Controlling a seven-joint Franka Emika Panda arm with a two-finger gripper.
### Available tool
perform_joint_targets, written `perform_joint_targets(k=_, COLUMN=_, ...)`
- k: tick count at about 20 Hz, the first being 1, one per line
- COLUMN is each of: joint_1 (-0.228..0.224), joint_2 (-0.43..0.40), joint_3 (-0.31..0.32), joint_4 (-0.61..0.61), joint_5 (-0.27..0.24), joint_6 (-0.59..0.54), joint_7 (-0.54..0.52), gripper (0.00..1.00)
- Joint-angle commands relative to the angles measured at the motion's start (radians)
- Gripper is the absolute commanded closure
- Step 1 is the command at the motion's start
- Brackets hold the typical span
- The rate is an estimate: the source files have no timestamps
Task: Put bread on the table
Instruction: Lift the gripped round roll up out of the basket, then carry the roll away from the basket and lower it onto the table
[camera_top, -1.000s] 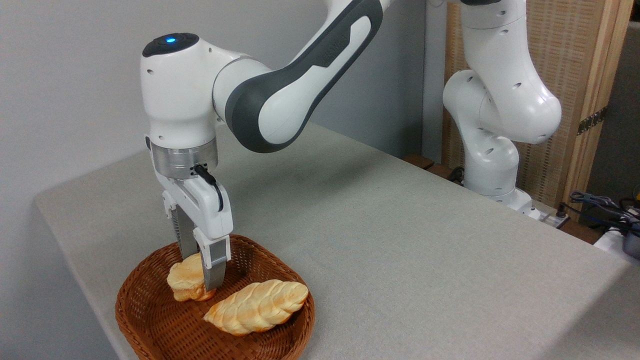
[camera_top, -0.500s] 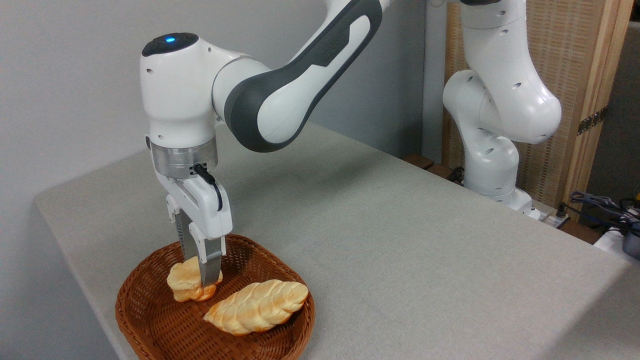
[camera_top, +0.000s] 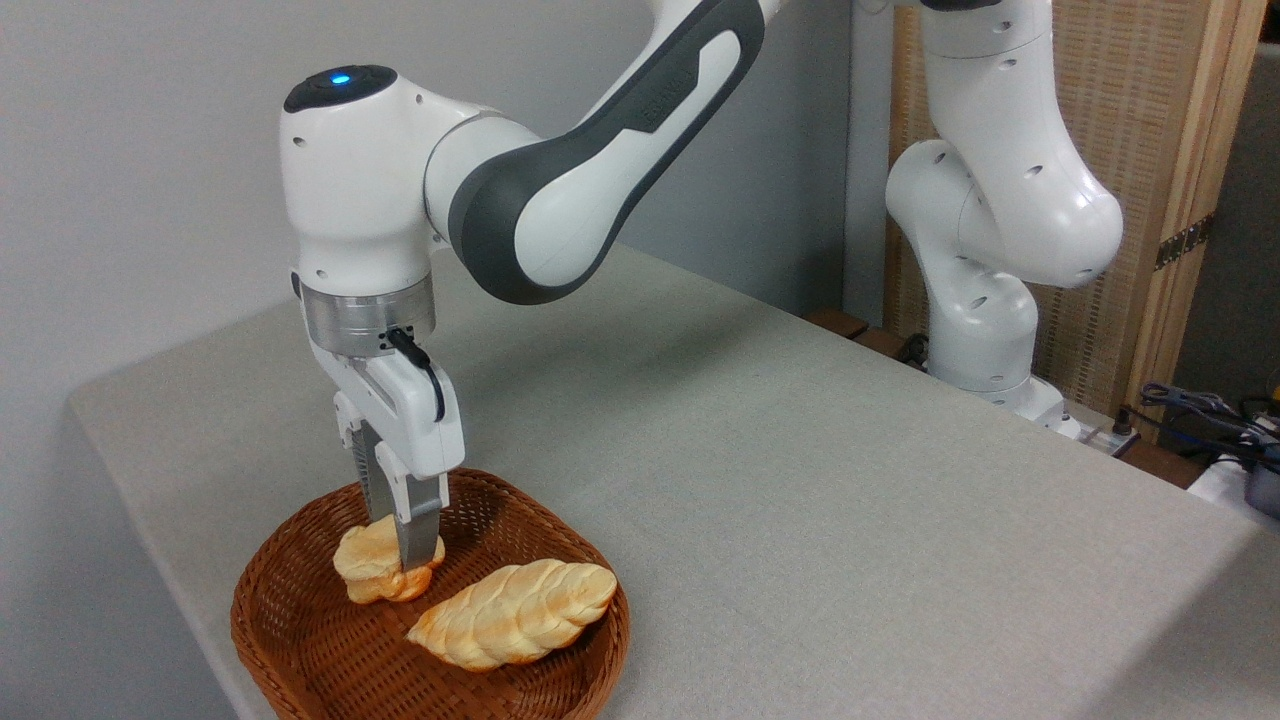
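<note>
The bread (camera_top: 364, 561), a small lumpy golden-and-cream bun, lies in the back left part of a brown wicker basket (camera_top: 300, 655). My gripper (camera_top: 408, 562) comes straight down from above, and its fingers are pinched together on the bun's right end. The near finger (camera_top: 417, 535) hides that end of the bun. The bun still looks to be resting in the basket. The table (camera_top: 800, 480), covered in light grey-beige cloth, stretches away to the right and behind the basket.
A long braided loaf (camera_top: 515, 612) lies in the basket just in front and to the right of the bun. The basket sits at the table's front left edge. The arm's white base (camera_top: 985, 330) stands at the far right edge, with cables (camera_top: 1200, 410) beyond it.
The fingers, spread around the bun a second ago, have closed onto its right end. The hand has stayed at the same height; the bun and loaf stay put.
</note>
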Motion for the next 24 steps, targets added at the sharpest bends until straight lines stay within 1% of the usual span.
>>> perform_joint_targets(k=1, joint_1=-0.002, joint_2=0.004, joint_3=0.001, joint_4=0.006, joint_5=0.010, joint_6=0.018, joint_7=0.012, gripper=0.67)
perform_joint_targets(k=8, joint_1=-0.002, joint_2=0.001, joint_3=0.001, joint_4=0.006, joint_5=0.010, joint_6=0.018, joint_7=0.010, gripper=0.67)
perform_joint_targets(k=14, joint_1=0.001, joint_2=-0.034, joint_3=0.006, joint_4=0.008, joint_5=0.001, joint_6=0.017, joint_7=0.007, gripper=0.65)
perform_joint_targets(k=17, joint_1=0.002, joint_2=-0.066, joint_3=0.007, joint_4=0.006, joint_5=-0.002, joint_6=0.011, joint_7=0.007, gripper=0.64)
perform_joint_targets(k=19, joint_1=0.004, joint_2=-0.091, joint_3=0.010, joint_4=0.002, joint_5=-0.002, joint_6=-0.002, joint_7=0.007, gripper=0.63)
perform_joint_targets(k=24, joint_1=0.004, joint_2=-0.147, joint_3=0.013, joint_4=-0.003, joint_5=-0.002, joint_6=-0.101, joint_7=0.006, gripper=0.60)
